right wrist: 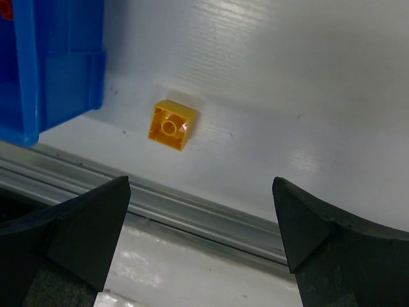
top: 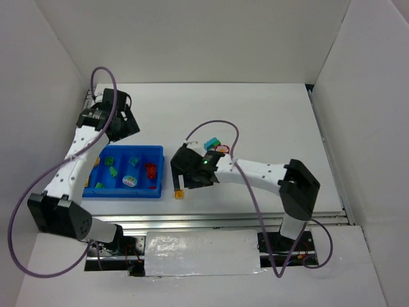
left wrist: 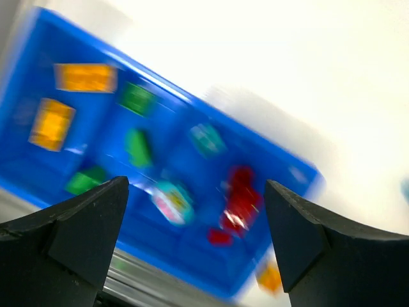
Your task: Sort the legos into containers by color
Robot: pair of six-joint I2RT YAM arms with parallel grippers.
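Legos mostly in the blue tray [top: 125,196], left of centre on the white table [top: 268,115]. Compartments read left to right in the top view:
- two yellow-orange bricks [top: 97,160]
- three green bricks [top: 112,171]
- a teal brick [top: 134,161], with the pale rounded piece [top: 129,181] nearer the arms
- red bricks [top: 151,169] at the right end

Dividers are not sharp enough to confirm each boundary. The left wrist view is blurred but shows the same colour groups.

One yellow brick [right wrist: 171,125] lies outside, flat on the table. It is just beside the tray's near right corner without touching it, close to the metal rail [right wrist: 192,214] at the table edge. Further out, behind the right arm, is a small cluster: a teal piece and a red-and-white round piece [top: 222,149]. They are partly hidden and the details are unclear.

Right gripper [right wrist: 201,185] hangs low over the table, just short of the loose yellow brick. Jaws are spread wide with nothing between them. The brick sits ahead of the gap, left of its centre line.

Left gripper [left wrist: 195,185] is raised near the tray's far left corner. Jaws are likewise released and empty, and its camera looks down onto the tray.
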